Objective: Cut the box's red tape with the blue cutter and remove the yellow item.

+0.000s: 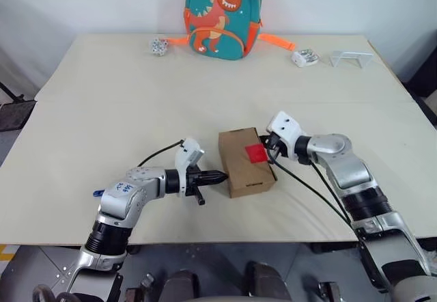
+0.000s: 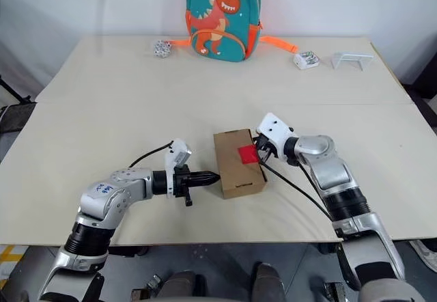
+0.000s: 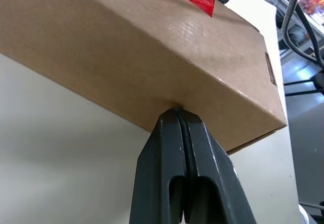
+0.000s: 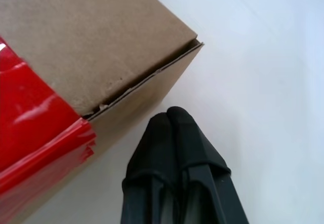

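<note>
Brown cardboard, the box [image 1: 247,162] lies closed near the middle of the pale counter [image 1: 123,104], the red tape [image 1: 256,153] across its right top edge. Left pincer [image 1: 222,176], fingers pressed together and empty, touches the box's left side wall. Right pincer [image 4: 171,116], likewise closed on nothing, sits just beside the box's right wall near the tape. A teal dinosaur backpack [image 1: 222,15] stands at the far edge.

Brown cardboard carton [image 4: 96,36], glossy red tape patch [image 4: 35,127] over its edge; black two-finger gripper [image 4: 172,116] closed, beside it.
</note>
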